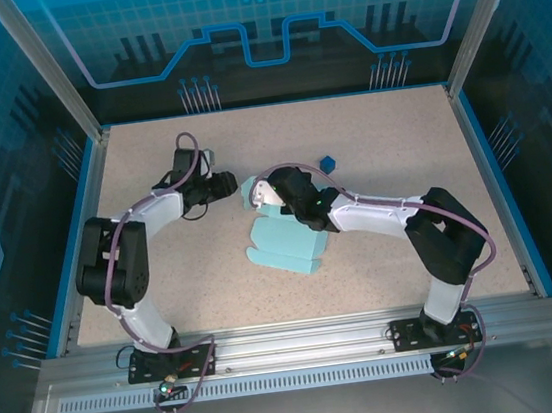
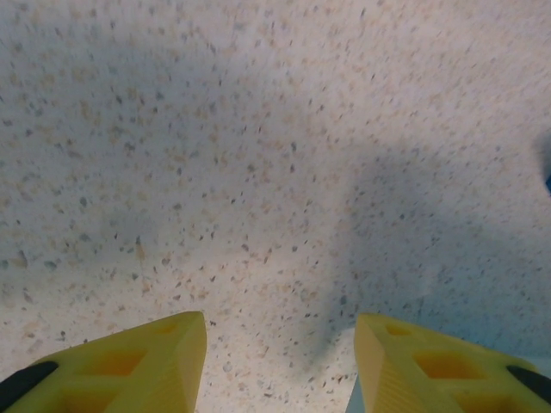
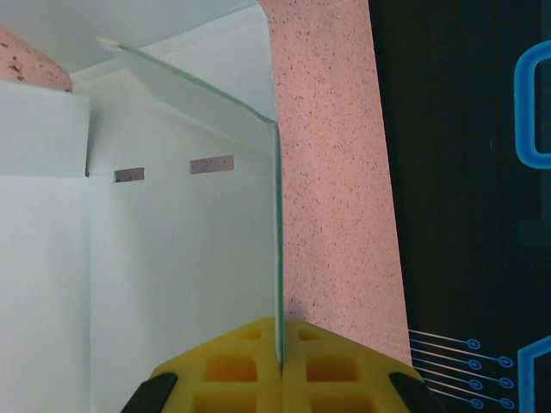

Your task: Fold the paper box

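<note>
Right jaws: pressed together; the yellow plastic fingers pinch the edge of one raised panel of the pale sky-blue thin-card paper box, and the card stands edge-on between them.
Left jaws: apart, holding nothing; the yellow fingers have bare speckled surface between them. From above they sit just beside the far-left end of the card, and I cannot tell whether they touch it.
Paper box: a partly raised die-cut sheet lying about mid-bench, a little left of centre. One wall is lifted, two small slots sit along a crease, and the near flaps lie flat.
Bench: beige speckled top inside a blue rim.
Other thing: a tiny dark blue cube lies beyond the box toward the far edge, close to the right arm and apart from the card.
Risk, tearing: the grip takes only a thin edge, so a hard pull could probably rip or buckle the panel.
Risk, sliding: nothing pins the flat part, so the whole sheet may drag across the bench rather than bend at its crease.
Risk, wrong fold: the left jaws closing off the crease could put in a stray bend.
Risk, cube: a wide sweep of the right arm might knock it.
Writing: none readable. The card is plain, and the backdrop panels carry cyan circuit lines and a gear outline, with no letters.
</note>
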Robot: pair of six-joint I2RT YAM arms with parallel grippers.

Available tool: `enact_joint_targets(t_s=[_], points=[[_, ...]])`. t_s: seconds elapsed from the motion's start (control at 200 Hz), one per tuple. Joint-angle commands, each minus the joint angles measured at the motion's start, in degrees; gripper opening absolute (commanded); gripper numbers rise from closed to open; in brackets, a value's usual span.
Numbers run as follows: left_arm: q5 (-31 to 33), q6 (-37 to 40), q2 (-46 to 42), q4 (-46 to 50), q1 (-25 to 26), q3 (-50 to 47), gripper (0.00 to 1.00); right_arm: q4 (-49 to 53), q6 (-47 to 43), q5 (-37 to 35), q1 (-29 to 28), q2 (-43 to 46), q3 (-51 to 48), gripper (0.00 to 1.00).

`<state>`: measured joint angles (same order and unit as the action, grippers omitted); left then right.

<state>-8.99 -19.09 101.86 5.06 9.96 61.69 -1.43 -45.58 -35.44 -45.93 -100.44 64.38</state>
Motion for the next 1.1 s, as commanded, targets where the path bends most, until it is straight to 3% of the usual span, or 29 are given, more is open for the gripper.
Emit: enact_joint_targets(t_s=[0.0,0.31,0.745,1.096], points=[[-3.1,1.8,2.5,3.4,-0.4,3.2,0.50,-4.0,-3.5,-0.9,-1.0,-0.4,-1.5,0.00],[-6.6,1.7,4.7,-0.4,0.9,2.2,0.50,-7.9,-6.6,-1.2,-1.0,-1.1,-4.0,0.00],[-8.3,1.1,-1.1,-6.8,2.8,-6.7,0.50,-15.7,-12.9,-3.6,-1.8,-1.8,-7.7,0.00],[-13.6,5.1,-2.9,-12.1,4.2,-10.4,0.51,-15.1,-11.5,-1.9,-0.9,-0.5,-7.9,0.00]])
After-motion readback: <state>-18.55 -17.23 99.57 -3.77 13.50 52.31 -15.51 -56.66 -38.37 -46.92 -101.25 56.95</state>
